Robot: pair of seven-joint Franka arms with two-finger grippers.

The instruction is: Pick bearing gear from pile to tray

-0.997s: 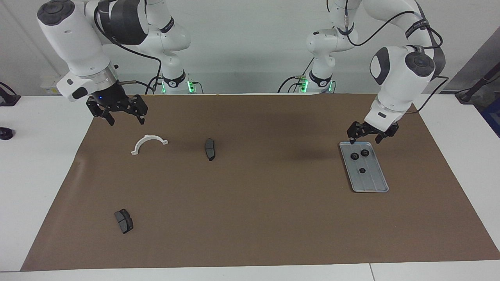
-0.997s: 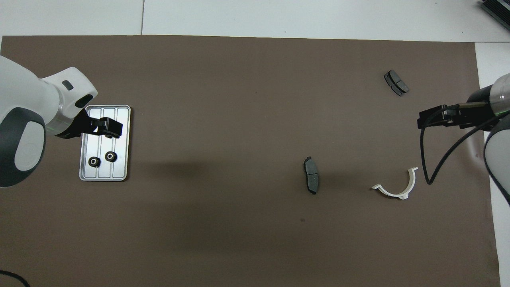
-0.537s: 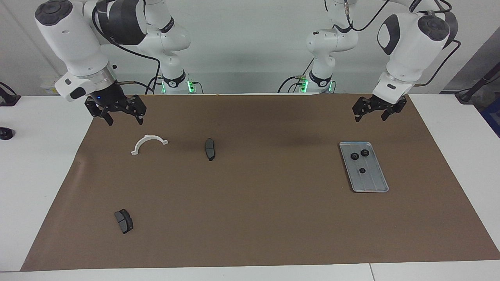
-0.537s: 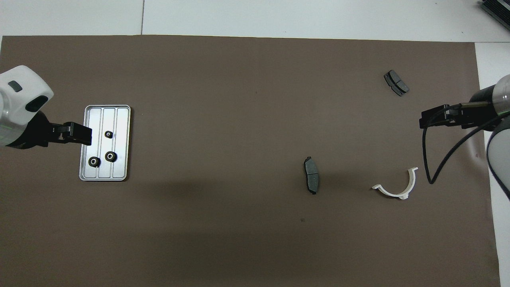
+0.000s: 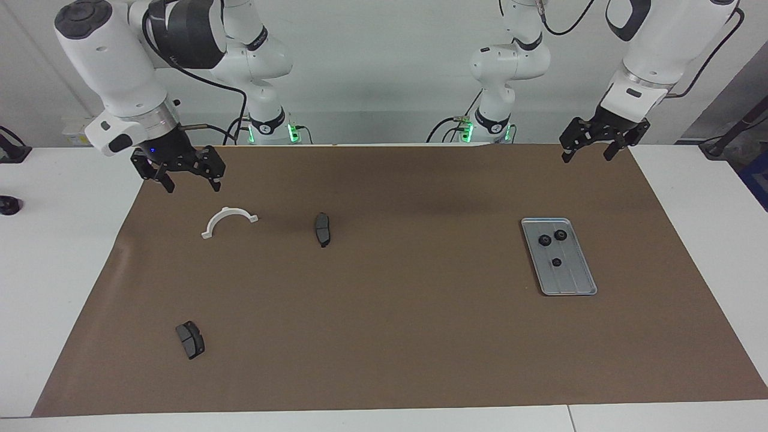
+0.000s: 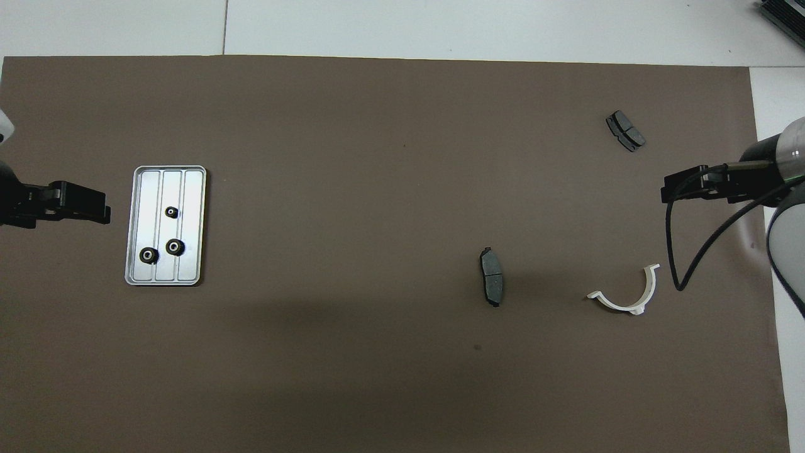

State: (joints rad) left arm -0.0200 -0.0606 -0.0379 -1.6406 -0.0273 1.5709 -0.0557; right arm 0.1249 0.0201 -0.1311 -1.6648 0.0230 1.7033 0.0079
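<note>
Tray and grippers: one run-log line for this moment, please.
tray: three gears inside | left gripper: open, raised over mat near tray | right gripper: open, waiting above bracket

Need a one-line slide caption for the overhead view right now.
Three gears lie in the tray; both open grippers, left and right, hang empty.

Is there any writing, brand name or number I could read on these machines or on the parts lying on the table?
None can be read. The dark bands on the arms carry pale marks, too small to make out. The tray, gears, brake pads and white bracket show no writing.
</note>
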